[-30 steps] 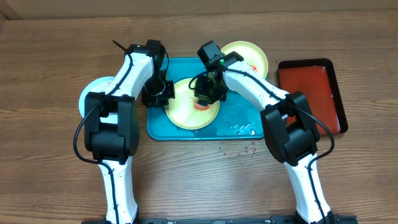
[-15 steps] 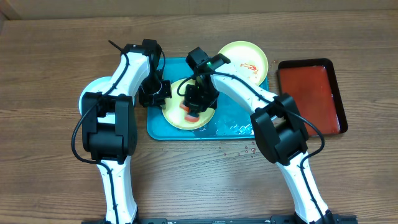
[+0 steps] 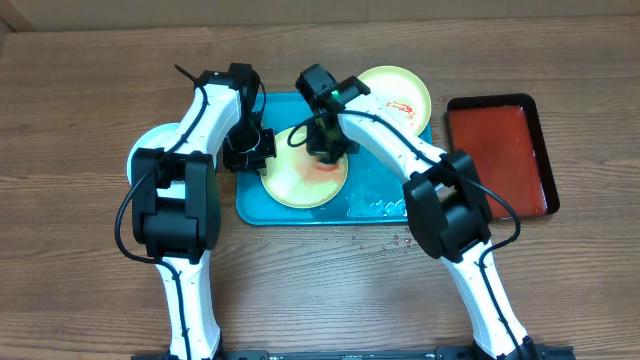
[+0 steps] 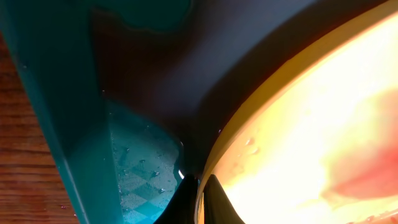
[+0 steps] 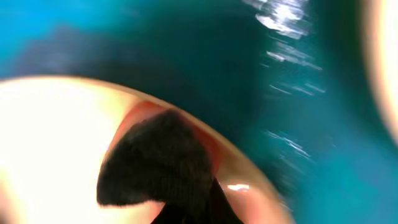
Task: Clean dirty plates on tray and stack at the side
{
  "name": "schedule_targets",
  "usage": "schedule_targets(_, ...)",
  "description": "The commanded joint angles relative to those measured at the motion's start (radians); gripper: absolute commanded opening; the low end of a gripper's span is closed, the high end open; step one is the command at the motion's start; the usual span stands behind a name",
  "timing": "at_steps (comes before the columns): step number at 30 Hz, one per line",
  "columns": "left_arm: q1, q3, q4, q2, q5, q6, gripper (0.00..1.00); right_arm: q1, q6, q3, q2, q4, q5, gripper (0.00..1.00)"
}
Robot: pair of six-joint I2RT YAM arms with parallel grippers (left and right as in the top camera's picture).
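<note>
Surface: wooden table [image 3: 80, 290] is carrying a blue tray [image 3: 258, 208] at centre frame
Plate [image 3: 290, 185]: yellow-green, is lying mid-tray, showing a red smear [image 3: 325, 168]
Left claw [image 3: 250, 152]: is clenching that plate's left rim
Right claw [image 3: 325, 148]: is sitting over the plate's upper part; blurred, grip cannot be told
Second plate [image 3: 395, 92]: is lying at the tray's upper right corner
Pale plate [image 3: 145, 150]: is lying left of the tray, partly under the left arm
</note>
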Motion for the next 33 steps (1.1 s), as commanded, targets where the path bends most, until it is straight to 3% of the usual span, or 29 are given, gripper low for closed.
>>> schedule_targets(1,-0.001,-0.005,0.015,0.011,-0.025,0.008,0.04,0.005,-0.079,-0.005,0.121,0.051,-0.329,0.04)
schedule_targets(4,0.000,-0.005,0.017,0.011,-0.025,0.008,0.04,0.027,-0.120,-0.005,0.134,0.022,-0.473,0.04)
schedule_targets(11,0.000,-0.005,0.018,0.011,-0.026,0.008,0.05,0.021,-0.150,-0.004,0.121,-0.117,-0.467,0.04)
schedule_targets(14,0.000,-0.005,0.018,0.011,-0.026,0.008,0.04,-0.012,-0.145,-0.002,0.089,-0.189,-0.317,0.04)
schedule_targets(18,0.000,-0.005,0.017,0.011,-0.026,0.008,0.04,-0.035,-0.088,0.012,0.034,-0.261,0.032,0.04)
schedule_targets(26,0.000,-0.005,0.016,0.011,-0.026,0.008,0.04,0.011,-0.090,0.004,0.022,-0.134,0.277,0.04)
schedule_targets(30,0.000,-0.005,0.015,0.011,-0.023,0.009,0.04,0.053,-0.089,0.004,0.022,-0.039,0.236,0.04)
schedule_targets(33,0.000,-0.005,0.014,0.011,-0.023,0.008,0.04,0.074,-0.089,-0.001,0.023,0.037,0.054,0.04)
